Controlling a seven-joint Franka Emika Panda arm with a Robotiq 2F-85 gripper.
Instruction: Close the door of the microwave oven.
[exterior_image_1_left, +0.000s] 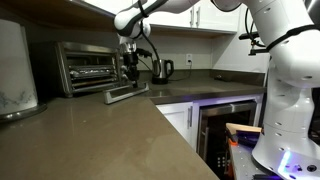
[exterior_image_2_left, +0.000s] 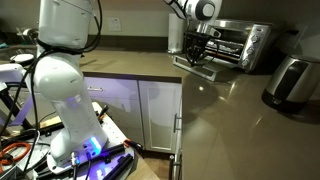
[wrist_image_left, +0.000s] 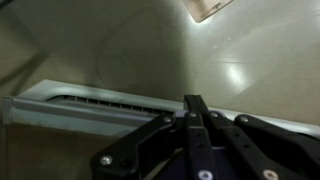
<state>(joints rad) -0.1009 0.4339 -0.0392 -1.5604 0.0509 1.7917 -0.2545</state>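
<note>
The silver microwave oven (exterior_image_1_left: 88, 64) stands at the back of the counter, its dark inside with wire racks open; it also shows in an exterior view (exterior_image_2_left: 232, 44). Its door (exterior_image_1_left: 127, 93) hangs down flat on the counter, also seen in an exterior view (exterior_image_2_left: 192, 65). My gripper (exterior_image_1_left: 131, 76) points down at the door's outer end, fingers pressed together and empty, also seen in an exterior view (exterior_image_2_left: 195, 58). In the wrist view the shut fingers (wrist_image_left: 193, 104) are just over the door's silver edge (wrist_image_left: 90, 108).
A steel kettle (exterior_image_1_left: 161, 70) stands behind the gripper. A big white paper towel roll (exterior_image_1_left: 15, 68) stands beside the oven. A dark under-counter glass door (exterior_image_1_left: 224, 128) is below the counter. A steel kettle (exterior_image_2_left: 290, 82) sits on the counter.
</note>
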